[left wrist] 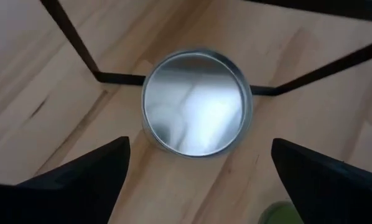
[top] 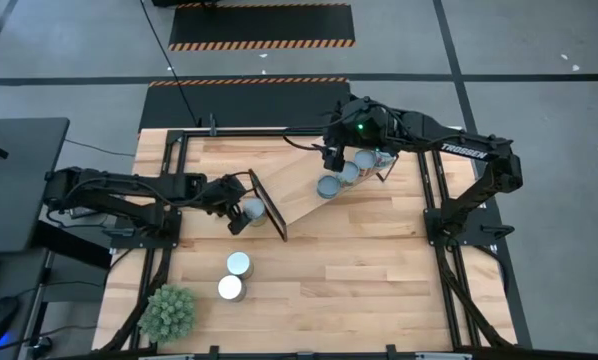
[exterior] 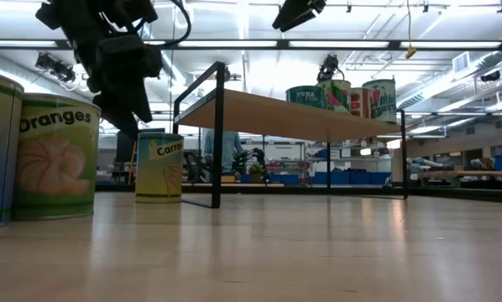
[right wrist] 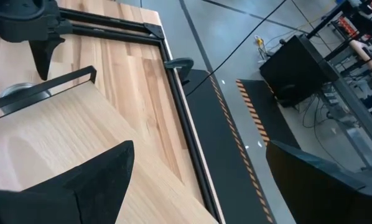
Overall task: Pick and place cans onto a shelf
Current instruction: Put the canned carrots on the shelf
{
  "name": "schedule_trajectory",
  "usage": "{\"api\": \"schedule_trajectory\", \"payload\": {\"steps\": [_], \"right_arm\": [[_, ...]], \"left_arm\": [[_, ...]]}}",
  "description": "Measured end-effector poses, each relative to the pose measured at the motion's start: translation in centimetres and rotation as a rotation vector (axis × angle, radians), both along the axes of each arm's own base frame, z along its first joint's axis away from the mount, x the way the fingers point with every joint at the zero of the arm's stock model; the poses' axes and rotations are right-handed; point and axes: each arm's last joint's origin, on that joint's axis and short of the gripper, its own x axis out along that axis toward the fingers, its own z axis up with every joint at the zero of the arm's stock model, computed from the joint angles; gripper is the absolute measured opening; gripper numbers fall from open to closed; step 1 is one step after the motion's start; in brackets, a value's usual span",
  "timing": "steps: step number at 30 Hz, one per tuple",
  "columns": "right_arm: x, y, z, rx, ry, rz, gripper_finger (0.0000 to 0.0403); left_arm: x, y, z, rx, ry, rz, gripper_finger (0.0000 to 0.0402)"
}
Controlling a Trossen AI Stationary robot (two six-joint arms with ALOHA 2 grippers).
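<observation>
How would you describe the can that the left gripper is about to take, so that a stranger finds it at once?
Start at the long light-wood shelf with black end frames. At its left end frame, one silver-topped metal can stands on the tabletop under the open left gripper. Unlike the cans on the shelf or the pair near the spiky green plant, it stands alone.

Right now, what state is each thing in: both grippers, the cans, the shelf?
Left gripper: open, hovering above the carrots can, not touching it.
Carrots can: upright on the table beside the shelf's end frame.
Right gripper: open, empty, above the shelf.
Shelf: standing, four cans on top.
Two spare cans: upright on the table.
</observation>
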Motion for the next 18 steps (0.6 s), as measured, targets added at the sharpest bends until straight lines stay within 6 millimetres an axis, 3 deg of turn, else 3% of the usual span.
{"api": "schedule_trajectory", "payload": {"steps": [18], "right_arm": [[0.0, 0.0, 0.0, -0.005, 0.0, 0.006, 0.0373]], "left_arm": [[1.4, 0.1, -2.4, 0.039, 0.126, -0.061, 0.0396]]}}
